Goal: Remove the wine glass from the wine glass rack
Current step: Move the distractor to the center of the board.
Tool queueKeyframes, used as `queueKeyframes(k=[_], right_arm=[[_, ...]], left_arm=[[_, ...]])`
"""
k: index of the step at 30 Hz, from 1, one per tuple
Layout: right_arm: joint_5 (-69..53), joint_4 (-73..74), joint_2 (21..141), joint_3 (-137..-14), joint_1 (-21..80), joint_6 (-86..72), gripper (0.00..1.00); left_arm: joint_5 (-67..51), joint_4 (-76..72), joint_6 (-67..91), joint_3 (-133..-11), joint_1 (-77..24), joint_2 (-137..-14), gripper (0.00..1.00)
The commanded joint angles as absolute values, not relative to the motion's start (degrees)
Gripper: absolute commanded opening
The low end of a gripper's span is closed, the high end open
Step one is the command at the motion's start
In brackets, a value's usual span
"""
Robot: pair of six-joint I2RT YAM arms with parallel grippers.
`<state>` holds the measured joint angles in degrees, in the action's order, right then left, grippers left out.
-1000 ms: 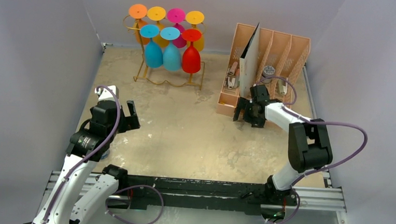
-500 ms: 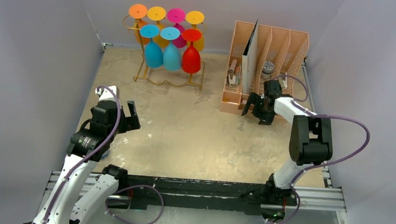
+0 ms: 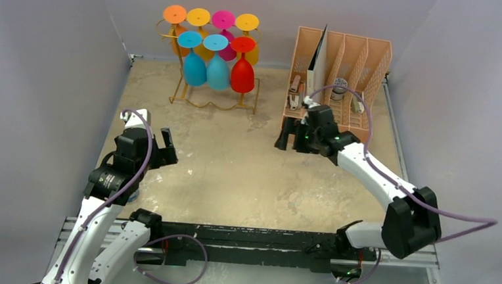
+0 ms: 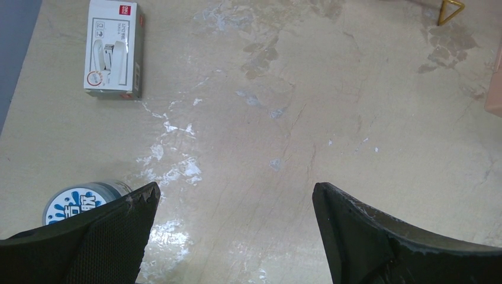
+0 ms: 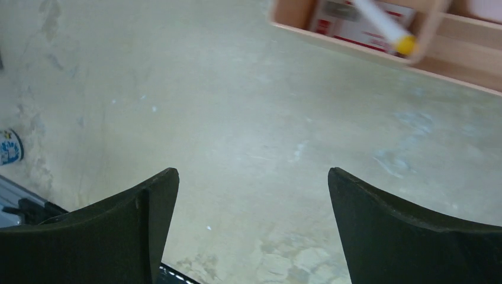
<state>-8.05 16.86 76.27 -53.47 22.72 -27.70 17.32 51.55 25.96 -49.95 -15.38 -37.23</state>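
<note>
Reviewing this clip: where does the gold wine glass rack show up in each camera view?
Top external: the wine glass rack stands at the back left.
Left wrist: only a gold corner, apparently the rack's base, at the top right edge.
Right wrist: not in view.
Shared landmark: the peach file organiser, back right from above, a sliver at the left wrist's right edge, top right in the right wrist.
</note>
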Motion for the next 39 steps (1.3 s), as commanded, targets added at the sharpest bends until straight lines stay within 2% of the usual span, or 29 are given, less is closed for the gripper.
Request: queueKeyframes(k=[1,12,17,20,32,39], right_arm=[[0.25,16.26,81.57,-60.11,30.59,-27.77,0.97],[9.10,21.06,104.48,-85.98,39.05,-22.19,0.96],[17.59,25.66,111.85,-91.65,39.13,-23.10,0.99],[21.64,25.38,113.46,-91.60,38.20,-21.61,0.99],[19.54,27.90,121.87,-98.42,28.64,-19.53,0.99],[20.72,32.62,130.30,-110.33,26.95,-17.20,0.99]], left_arm=[[18.59,50.77,26.07,-50.23,-14.85,-35.91,1.00],[20.99,51.33,26.81,-50.09,-14.83,-33.15,1.00],[21.18,51.50,26.89,-50.15,-14.83,-32.91,1.00],[21.10,51.50,26.89,-50.01,-14.84,-32.78,1.00],[20.49,51.15,26.63,-49.94,-14.80,-32.86,1.00],[20.17,51.15,26.54,-49.98,-14.85,-33.23,1.00]])
